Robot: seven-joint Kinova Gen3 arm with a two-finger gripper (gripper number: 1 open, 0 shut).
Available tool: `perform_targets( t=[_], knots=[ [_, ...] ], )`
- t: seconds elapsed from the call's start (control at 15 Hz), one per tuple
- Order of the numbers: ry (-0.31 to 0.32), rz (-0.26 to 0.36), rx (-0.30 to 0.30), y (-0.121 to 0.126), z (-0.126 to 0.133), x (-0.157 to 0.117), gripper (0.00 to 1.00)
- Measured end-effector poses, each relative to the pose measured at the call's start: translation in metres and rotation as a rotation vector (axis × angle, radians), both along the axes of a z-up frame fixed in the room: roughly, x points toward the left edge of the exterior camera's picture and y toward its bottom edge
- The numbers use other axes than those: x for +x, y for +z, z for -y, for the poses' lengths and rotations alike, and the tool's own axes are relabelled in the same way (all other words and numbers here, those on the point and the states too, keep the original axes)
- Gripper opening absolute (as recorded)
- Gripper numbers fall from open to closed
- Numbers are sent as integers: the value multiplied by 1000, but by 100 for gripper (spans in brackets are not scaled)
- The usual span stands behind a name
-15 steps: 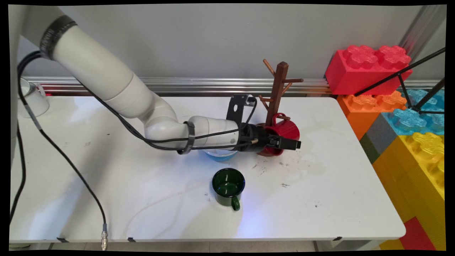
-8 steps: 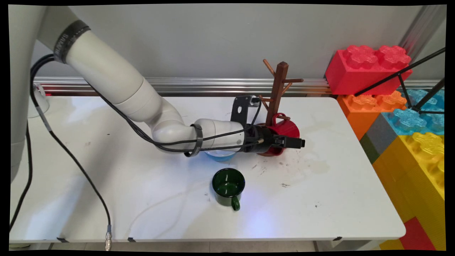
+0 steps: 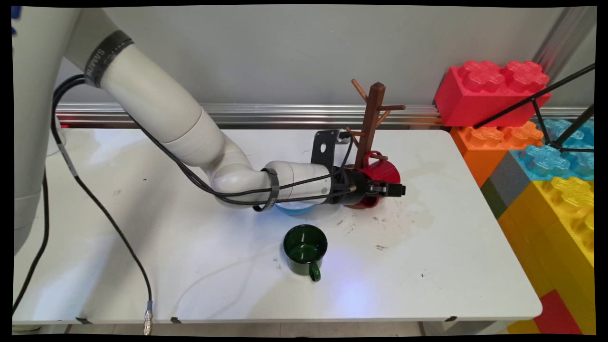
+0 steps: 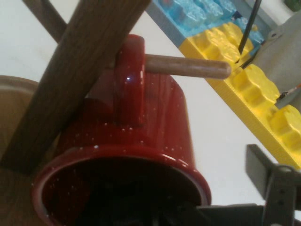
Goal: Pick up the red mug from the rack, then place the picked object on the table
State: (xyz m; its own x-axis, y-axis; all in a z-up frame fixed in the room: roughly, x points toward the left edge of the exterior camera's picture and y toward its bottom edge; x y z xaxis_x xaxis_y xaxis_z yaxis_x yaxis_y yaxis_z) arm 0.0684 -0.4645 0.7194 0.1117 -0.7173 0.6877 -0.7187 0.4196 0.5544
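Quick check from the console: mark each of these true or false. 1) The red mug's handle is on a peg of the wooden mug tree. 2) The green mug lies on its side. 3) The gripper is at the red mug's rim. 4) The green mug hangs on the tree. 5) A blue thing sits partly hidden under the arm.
1) True: the red mug has its handle over a peg of the wooden mug tree.
2) False: the green mug stands upright, opening up.
3) True: the gripper is at its rim.
4) False: it stands on the table, nearer the camera.
5) True: a blue thing shows below the wrist.
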Motion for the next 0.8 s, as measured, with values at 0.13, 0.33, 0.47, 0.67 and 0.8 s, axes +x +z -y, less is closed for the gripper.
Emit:
perform_targets(
  t=[0.13, 0.33, 0.47, 0.67, 0.8],
  knots=[
    [12, 6, 2, -1, 1, 0, 0],
    [28, 14, 7, -3, 2, 1, 0],
    [34, 17, 9, -3, 2, 1, 0],
    [37, 22, 11, -4, 1, 3, 0],
    [35, 24, 13, -4, -2, 5, 0]
  ],
)
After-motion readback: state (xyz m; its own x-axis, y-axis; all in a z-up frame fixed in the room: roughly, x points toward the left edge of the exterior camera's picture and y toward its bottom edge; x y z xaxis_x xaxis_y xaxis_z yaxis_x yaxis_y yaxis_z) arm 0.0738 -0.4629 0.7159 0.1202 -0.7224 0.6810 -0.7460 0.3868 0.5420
